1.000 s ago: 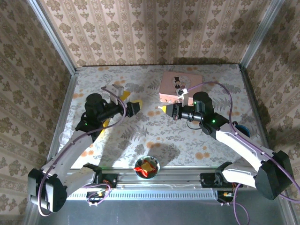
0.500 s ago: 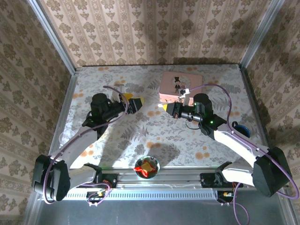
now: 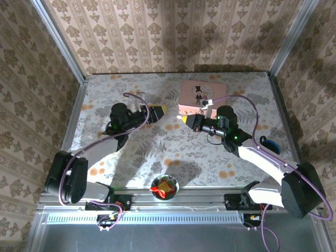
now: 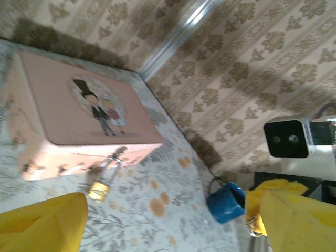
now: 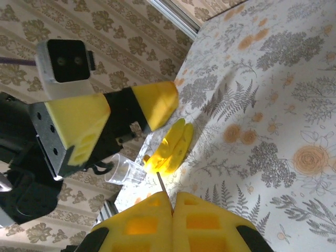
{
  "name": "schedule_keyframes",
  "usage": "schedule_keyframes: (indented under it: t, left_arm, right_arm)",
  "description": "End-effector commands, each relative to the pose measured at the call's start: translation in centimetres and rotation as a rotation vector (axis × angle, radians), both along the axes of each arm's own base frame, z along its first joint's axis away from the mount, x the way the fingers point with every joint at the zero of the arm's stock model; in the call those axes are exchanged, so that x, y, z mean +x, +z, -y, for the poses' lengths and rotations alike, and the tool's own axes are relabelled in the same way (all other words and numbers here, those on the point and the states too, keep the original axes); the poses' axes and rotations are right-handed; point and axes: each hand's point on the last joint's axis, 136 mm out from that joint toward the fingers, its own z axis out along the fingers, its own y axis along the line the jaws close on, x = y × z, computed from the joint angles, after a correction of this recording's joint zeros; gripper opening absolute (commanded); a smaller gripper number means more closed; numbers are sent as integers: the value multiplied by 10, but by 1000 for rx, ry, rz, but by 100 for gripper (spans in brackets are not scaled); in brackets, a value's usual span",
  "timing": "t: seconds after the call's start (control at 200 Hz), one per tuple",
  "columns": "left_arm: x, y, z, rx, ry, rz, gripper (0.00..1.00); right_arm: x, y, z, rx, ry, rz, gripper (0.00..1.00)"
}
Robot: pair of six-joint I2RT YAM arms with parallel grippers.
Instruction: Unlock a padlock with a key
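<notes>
**Right gripper** (image 5: 172, 197): the fingers are pressed together and clamped on the key (image 5: 161, 183). The key is a thin dark sliver sticking out from between the pads toward 12 o'clock in the right wrist view. Its tip is free and touches nothing. Beyond the tip, at 12 o'clock, a yellow toy (image 5: 170, 149) lies on the table (image 5: 294, 105). A clear cup (image 5: 125, 171) lies at the toy's 8 o'clock.

**Left gripper** (image 4: 172, 215): the fingers (image 4: 47, 223) are spread wide with nothing between them.

**Padlock** (image 4: 100, 188): it is small and brass-coloured, and hangs by its thin shackle from the clasp on the side wall of the pink tin (image 4: 79, 118). I cannot tell whether its body touches the table. In the left wrist view it sits at 6 o'clock of the figure printed on the lid. A blue cup (image 4: 224, 200) stands well apart, at the padlock's 3 o'clock.

**Overhead:**
- The pink tin (image 3: 202, 93) stands at 1 o'clock of the table's middle.
- The right gripper (image 3: 184, 120) is just beside the tin's near-left corner, at that corner's 6 o'clock, and points toward 9 o'clock.
- The left gripper (image 3: 157, 111) points toward 3 o'clock and faces the right gripper across a short gap.
- The key is therefore near the tin that carries the padlock, but key and padlock are apart.
- A bowl (image 3: 152, 187) holding something red sits at 6 o'clock, at the table's near edge.
</notes>
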Motion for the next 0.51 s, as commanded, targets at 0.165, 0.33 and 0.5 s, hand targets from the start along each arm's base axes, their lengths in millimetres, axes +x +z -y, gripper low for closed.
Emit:
schedule_keyframes:
  t: [0.165,0.33,0.5]
  left_arm:
    - [-8,25,31,-163,-136,15,77]
    - [-4,22,33,-163,-121,2,74]
    - [-4,23,36,-119,-102,17,72]
  right_arm:
    - [3,5,2,24,-15,31,0]
    - [2,6,4,23,-23,41,0]
    - [2,6,1,36,-10,41,0]
